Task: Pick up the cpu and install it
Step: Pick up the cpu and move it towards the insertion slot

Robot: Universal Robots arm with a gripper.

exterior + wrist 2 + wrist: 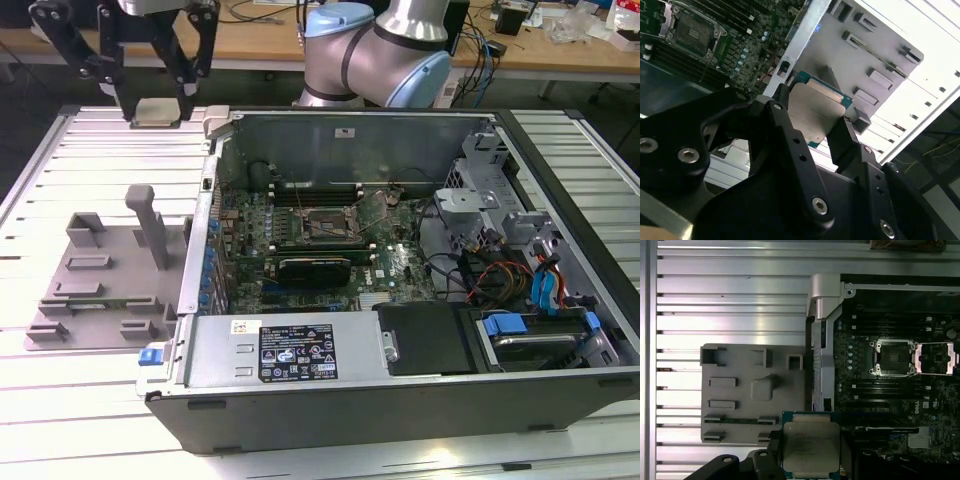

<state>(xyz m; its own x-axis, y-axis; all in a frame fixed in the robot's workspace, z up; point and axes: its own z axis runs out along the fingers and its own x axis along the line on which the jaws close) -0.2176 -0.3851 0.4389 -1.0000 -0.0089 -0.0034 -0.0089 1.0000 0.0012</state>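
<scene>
At upper left of the exterior view, clasping the cpu (157, 114) edgewise in the end effector (157, 104), presumably sparing its contacts.

Little legible but "DELL" on the motherboard: a black label (298, 352) sits lower middle in the exterior view; faint print marks the cpu (811, 447).

We record an arm (385, 60) at the far side of the scene, made of rounded silver-grey segments, with a pale blue cap (335, 22) on one joint housing. The gripper (158, 108), at far left, is matt black and built from flat linkage bars (790, 147) with rounded ends. Bright silver screws (688, 155) sit in the pivots, and small holes run along the bars. The fingers (841, 141) are plain black blocks.
</scene>
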